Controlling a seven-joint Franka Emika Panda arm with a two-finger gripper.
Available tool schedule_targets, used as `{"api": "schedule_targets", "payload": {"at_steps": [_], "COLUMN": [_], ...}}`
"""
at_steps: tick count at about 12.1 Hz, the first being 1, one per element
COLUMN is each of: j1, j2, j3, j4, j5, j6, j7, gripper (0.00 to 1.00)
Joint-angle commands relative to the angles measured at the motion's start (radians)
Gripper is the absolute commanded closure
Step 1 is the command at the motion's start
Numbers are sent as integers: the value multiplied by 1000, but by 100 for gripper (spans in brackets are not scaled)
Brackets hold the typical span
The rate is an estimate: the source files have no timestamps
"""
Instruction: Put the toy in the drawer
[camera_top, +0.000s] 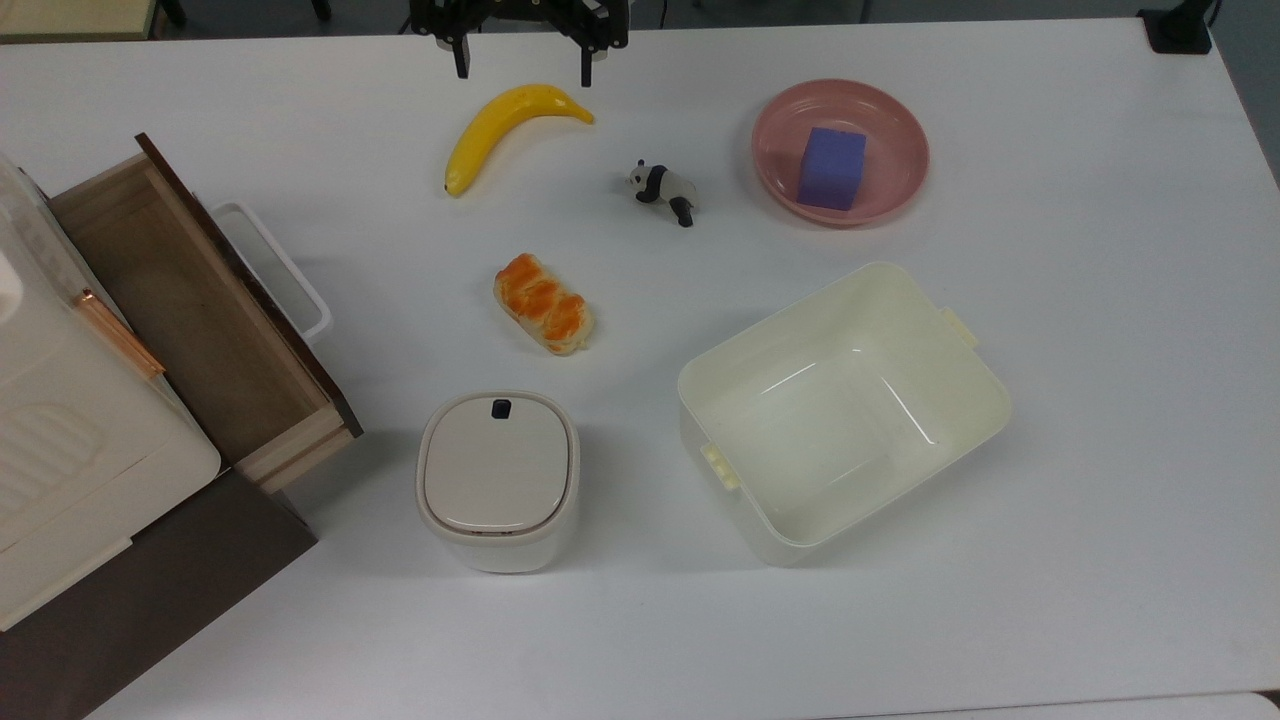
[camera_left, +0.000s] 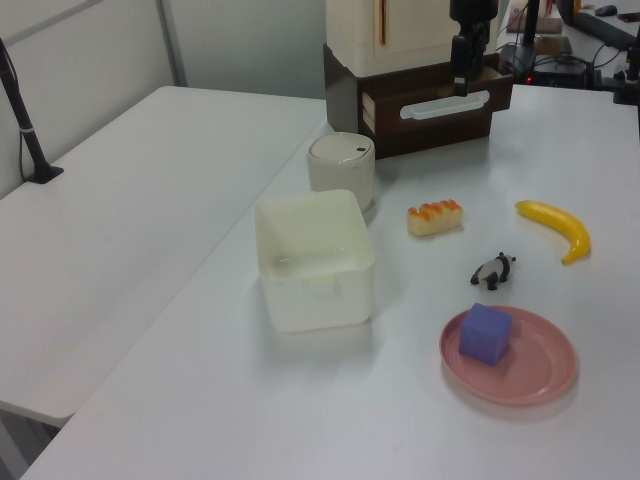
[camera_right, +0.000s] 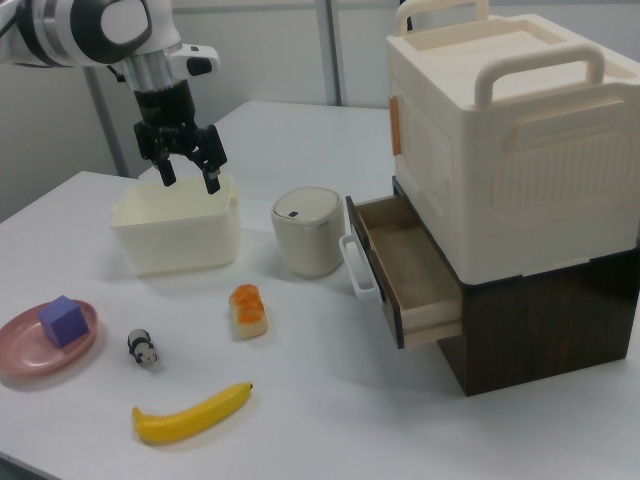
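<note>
Jaws released, empty, above the smooth white counter. Glossy panda toy standing on its feet, well apart from open wooden drawer.

On the bench there is one of each kind: one panda toy, one banana, one glazed bread loaf, one purple block, one pink plate, one open cream tub, one lidded beige bin, and one pulled-out wooden drawer. One cream case sits on one dark brown cabinet.
</note>
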Motion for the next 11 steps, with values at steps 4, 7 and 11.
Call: {"api": "schedule_targets", "payload": {"at_steps": [4, 7, 11], "j1": [1, 0, 1], "j2": [-16, -16, -19], "j3": [-8, -8, -8], "j4": [-10, -12, -24], "j5": [20, 21, 23], "j6": [-20, -19, -13], "j7": [-20, -23, -26], "gripper": [0, 0, 0]}}
